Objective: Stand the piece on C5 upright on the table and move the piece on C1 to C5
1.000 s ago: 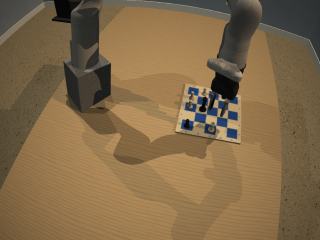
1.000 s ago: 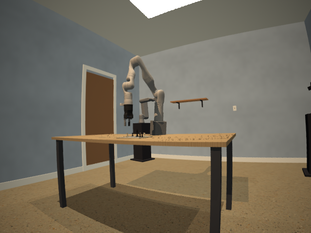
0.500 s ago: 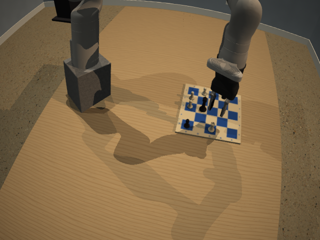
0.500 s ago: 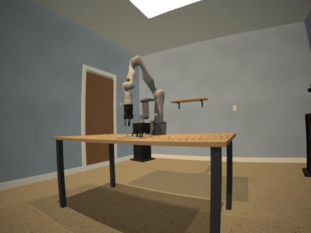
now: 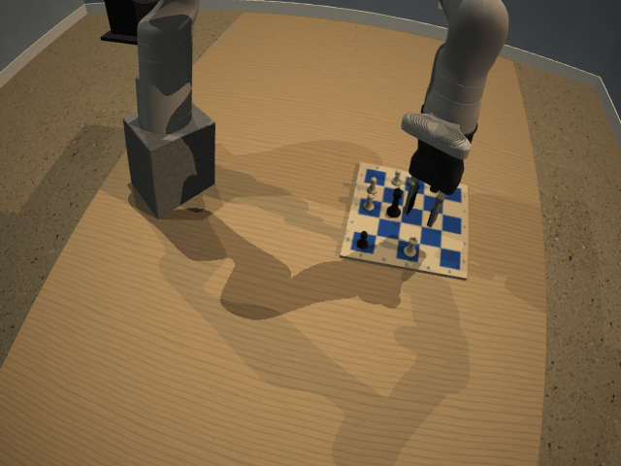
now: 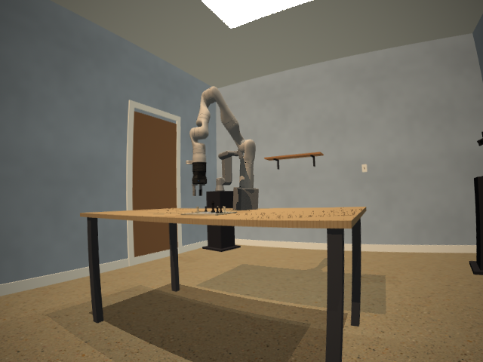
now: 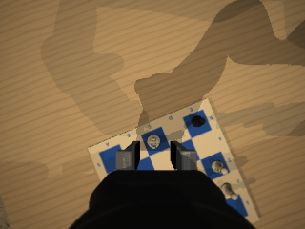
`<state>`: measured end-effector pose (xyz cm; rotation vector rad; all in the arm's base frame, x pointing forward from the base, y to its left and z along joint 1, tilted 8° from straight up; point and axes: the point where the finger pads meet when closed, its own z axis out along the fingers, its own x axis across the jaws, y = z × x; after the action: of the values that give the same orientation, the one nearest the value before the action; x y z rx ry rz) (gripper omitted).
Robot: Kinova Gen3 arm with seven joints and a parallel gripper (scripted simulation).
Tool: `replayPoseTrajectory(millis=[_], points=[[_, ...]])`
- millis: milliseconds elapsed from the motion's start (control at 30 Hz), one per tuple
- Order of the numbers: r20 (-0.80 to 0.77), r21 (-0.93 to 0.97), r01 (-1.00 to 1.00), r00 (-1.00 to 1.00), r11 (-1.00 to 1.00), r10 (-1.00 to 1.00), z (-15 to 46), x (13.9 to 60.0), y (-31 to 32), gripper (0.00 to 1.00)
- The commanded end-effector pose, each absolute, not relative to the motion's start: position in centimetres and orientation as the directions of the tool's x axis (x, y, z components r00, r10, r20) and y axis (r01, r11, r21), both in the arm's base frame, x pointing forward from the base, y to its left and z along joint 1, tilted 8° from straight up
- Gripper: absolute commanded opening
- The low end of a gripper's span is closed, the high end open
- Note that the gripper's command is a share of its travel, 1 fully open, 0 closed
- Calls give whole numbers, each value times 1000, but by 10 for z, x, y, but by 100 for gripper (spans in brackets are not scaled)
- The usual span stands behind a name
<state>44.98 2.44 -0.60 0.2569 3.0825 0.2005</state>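
Chessboard (image 5: 350,248), blue and cream squares, five by five, lying flat on the wooden table (image 5: 150,350) right of centre in the top view. Edge lettering too small to read, so C5 and C1 cannot be matched to particular pieces.

Pieces on the board, all upright as far as the top view shows:
- tall black piece (image 5: 395,203), centre-left of the board, just left of the gripper's fingers;
- black pawn (image 5: 362,241), lower left corner square;
- white rook-like piece (image 5: 410,247), near edge of the board, middle column; in the wrist view it (image 7: 153,140) lies between the two fingers, well below them;
- two white pieces (image 5: 371,186) and (image 5: 369,201), upper left of the board;
- small white piece (image 5: 396,177), far edge.

Gripper (image 5: 422,208): black body, fingers part-way apart, nothing between them, hanging above the board's centre; the exterior view shows it (image 6: 197,190) well clear of the table top.

Arm pedestal (image 5: 135,175): grey block, upper left of the top view, well apart from the board.
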Motion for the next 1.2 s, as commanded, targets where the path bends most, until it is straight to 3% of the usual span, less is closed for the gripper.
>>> replayPoseTrajectory(millis=[0, 1167], points=[[-33, 132, 162, -985, 978, 168, -5, 450, 24, 73], [-33, 132, 162, -985, 978, 168, -36, 452, 28, 73]])
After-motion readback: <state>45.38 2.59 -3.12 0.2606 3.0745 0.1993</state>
